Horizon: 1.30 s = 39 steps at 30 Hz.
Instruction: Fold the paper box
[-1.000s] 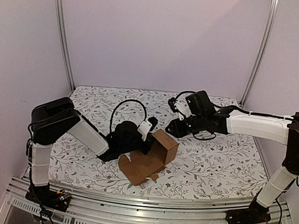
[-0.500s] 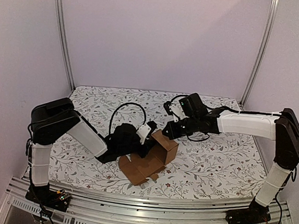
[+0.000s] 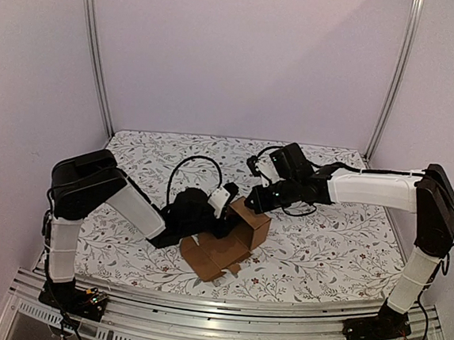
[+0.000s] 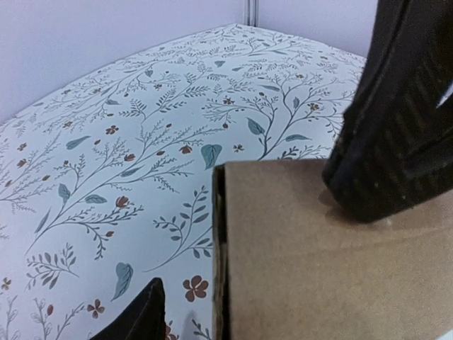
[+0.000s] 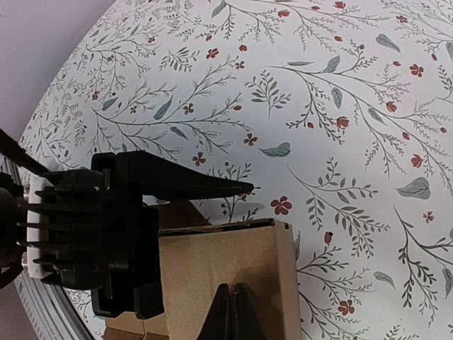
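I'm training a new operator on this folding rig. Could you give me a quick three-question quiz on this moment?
1. True or false: the paper box lies completely flat, with no wall raised.
2. In the right wrist view, the right gripper has its fingers: A) spread wide, B) closed together in front of a cardboard panel, C) out of view.
3. Short answer: which gripper has a cardboard edge between its spread fingers?

Key: 1 false, since part of the box stands upright; 2 B; 3 the left gripper.
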{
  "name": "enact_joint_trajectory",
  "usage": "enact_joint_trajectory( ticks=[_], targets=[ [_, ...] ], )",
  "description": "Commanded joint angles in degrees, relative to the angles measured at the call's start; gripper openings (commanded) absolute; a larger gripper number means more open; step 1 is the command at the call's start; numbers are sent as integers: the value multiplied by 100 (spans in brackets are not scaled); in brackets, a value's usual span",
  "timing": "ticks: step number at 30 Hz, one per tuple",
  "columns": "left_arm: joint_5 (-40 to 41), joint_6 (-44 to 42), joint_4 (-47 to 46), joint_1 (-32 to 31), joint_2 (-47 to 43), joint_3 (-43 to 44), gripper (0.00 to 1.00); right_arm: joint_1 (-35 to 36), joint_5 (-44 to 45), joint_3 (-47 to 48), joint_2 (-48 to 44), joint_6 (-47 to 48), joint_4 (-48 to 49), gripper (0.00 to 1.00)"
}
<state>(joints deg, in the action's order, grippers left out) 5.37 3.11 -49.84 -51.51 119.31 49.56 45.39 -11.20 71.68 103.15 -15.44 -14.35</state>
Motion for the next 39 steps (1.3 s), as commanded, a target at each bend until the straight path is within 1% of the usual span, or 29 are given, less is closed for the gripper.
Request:
enact_joint_trajectory(
  ticks=[1, 4, 9, 12, 26, 31, 32, 35, 39],
  targets=[
    [-33, -19, -191, 9, 308, 306, 55, 39, -40, 91, 92, -51, -8, 0],
    [-62, -40, -219, 9, 427, 422, 48, 39, -23, 92, 67, -64, -26, 0],
    [-182, -54, -191, 22, 529, 536, 20, 40, -20, 101, 56, -55, -60, 0],
    [-215, -69, -188, 22, 515, 529, 0, 37, -36, 109, 38, -55, -69, 0],
    [-20, -55, -160, 25, 318, 427, 0, 60, 42, 88, -95, -117, -92, 0],
    [40, -51, -186, 18, 121, 265, 29, 65, 83, 40, -227, -114, -112, 0],
    [39, -51, -175, 19, 67, 234, 33, 67, 92, 26, -254, -112, -120, 0],
    [28, -9, -144, 10, -90, 98, 38, 55, 126, -16, -324, -117, -135, 0],
    [62, 113, -187, 0, -326, -181, 38, 63, 166, -87, -442, -125, -141, 0]
  ],
)
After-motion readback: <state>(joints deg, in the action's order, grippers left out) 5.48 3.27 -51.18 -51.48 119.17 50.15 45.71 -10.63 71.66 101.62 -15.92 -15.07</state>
